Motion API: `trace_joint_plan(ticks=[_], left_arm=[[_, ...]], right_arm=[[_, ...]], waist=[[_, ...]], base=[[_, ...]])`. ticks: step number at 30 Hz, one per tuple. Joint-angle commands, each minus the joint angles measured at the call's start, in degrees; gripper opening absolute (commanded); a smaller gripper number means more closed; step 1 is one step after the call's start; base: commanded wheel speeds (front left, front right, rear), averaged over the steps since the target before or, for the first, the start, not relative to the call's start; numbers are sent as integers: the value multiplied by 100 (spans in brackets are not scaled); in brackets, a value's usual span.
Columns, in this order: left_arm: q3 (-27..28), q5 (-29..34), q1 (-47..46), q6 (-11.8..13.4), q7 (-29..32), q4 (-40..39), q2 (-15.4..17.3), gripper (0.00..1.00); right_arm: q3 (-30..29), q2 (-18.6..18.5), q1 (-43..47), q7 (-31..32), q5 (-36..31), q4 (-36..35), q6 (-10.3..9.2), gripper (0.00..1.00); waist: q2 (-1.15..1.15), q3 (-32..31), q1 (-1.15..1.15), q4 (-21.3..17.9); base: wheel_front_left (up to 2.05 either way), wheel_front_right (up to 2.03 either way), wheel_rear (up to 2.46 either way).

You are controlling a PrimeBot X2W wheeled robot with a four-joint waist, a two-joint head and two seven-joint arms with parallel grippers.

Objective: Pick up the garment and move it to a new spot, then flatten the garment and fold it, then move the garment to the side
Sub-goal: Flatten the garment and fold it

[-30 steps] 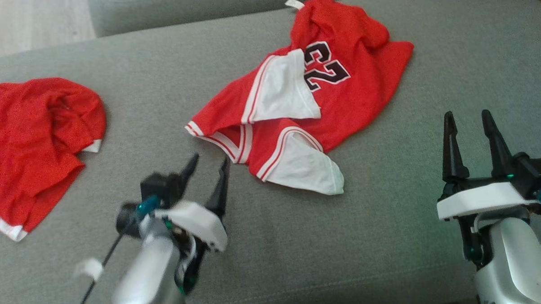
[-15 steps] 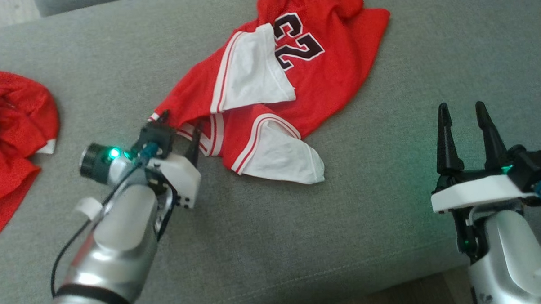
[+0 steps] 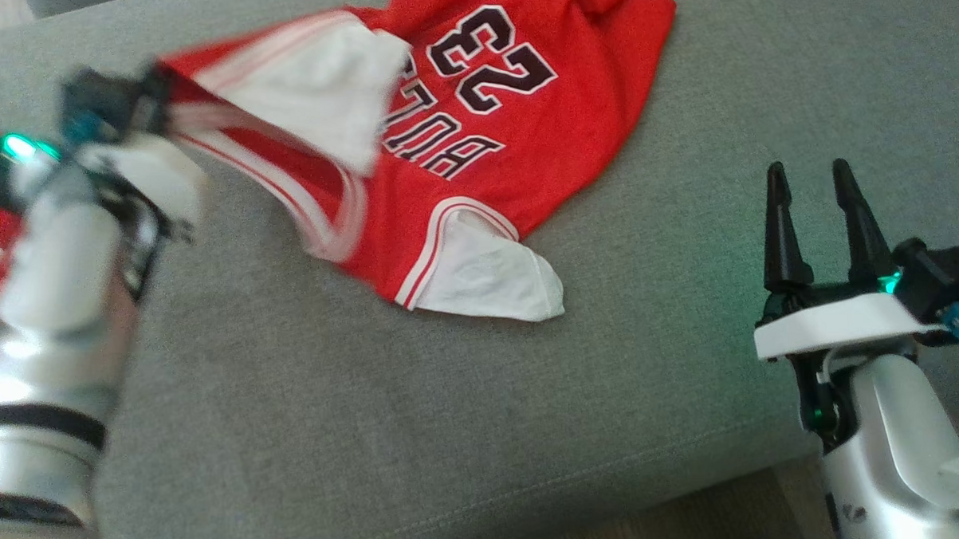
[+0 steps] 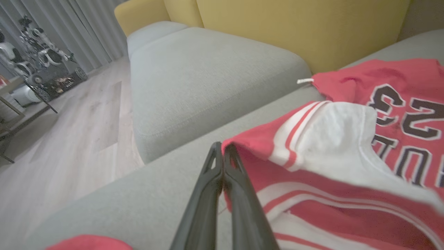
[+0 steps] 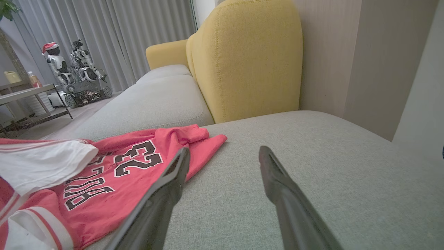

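At the far left, a second red garment [image 4: 90, 243] is partly seen beside the left arm. The left gripper [image 3: 154, 85], blurred in the head view, is pinched closed on the striped edge of the red jersey [image 3: 475, 142]. That corner is lifted, while the rest is spread on the grey sofa cushion [image 3: 453, 430]. The right gripper [image 3: 807, 170] is held with its fingers parted, well apart from the jersey.

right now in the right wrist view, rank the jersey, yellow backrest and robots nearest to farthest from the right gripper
1. jersey, beside the right gripper, on its left
2. yellow backrest, ahead, behind the cushion
3. robots, far left by the curtain
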Motion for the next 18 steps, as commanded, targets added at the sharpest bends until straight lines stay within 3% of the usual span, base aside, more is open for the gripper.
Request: trace_joint_plan(ticks=[1, 6, 10, 12, 18], left_arm=[[223, 34, -474, -11, 35, -64, 368, 0], [352, 19, -1076, 56, 170, 272, 767, 0], [487, -123, -1312, 140, 231, 575, 804, 0], [566, -226, -1370, 202, 216, 702, 730, 100], [691, -433, -1390, 253, 80, 846, 488, 100]], right_arm=[[165, -10, -255, -61, 52, -175, -4, 100], [298, -10, -372, -62, 147, -151, -4, 100], [357, -10, -422, -62, 207, -118, -4, 100], [368, -10, -435, -62, 211, -94, -4, 100], [310, -10, -434, -62, 165, -63, -4, 100]], waist=[[0, 30, 0, -42], [0, 121, 0, -160], [0, 177, 0, -197], [0, 201, 0, -179], [0, 186, 0, -5]], base=[[0, 0, 0], [0, 0, 0], [0, 0, 0], [0, 0, 0], [0, 0, 0]])
